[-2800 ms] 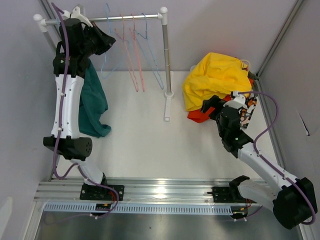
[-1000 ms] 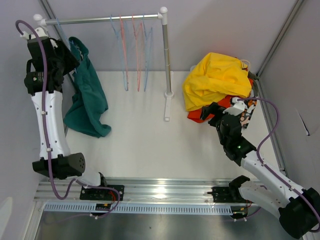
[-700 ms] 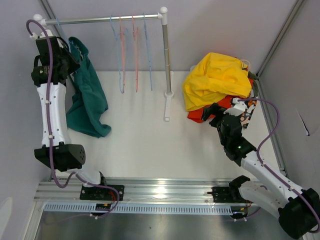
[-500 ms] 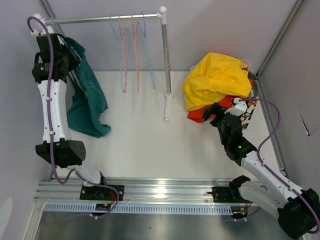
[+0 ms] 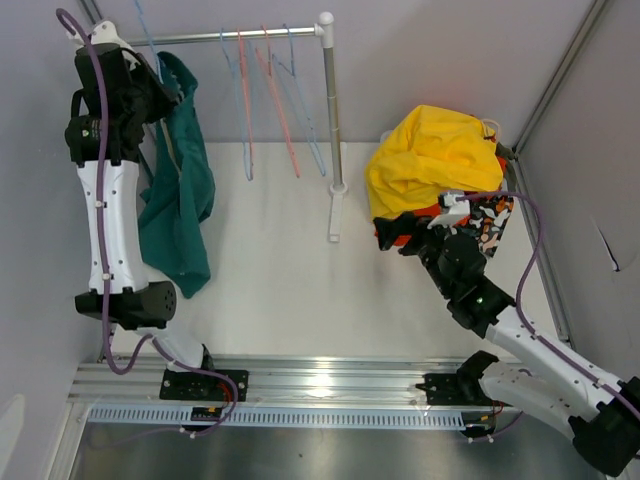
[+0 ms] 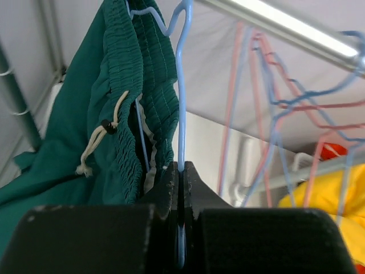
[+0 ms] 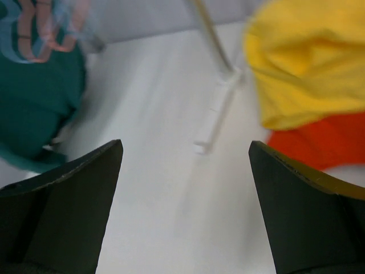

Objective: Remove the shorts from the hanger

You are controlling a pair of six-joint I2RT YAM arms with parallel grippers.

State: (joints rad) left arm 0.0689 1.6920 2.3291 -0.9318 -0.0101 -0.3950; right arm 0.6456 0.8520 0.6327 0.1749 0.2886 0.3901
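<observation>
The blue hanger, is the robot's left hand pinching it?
Touching. The left wrist view shows the left gripper shut on the blue hanger wire.

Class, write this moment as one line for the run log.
left claw: shut on blue hanger | teal shorts: hanging on that hanger | right claw: open, empty

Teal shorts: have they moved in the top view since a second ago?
Yes. The teal shorts have risen toward the rail, with the waistband now close to it. They are carried on the blue hanger that the left pincer clamps.
</observation>
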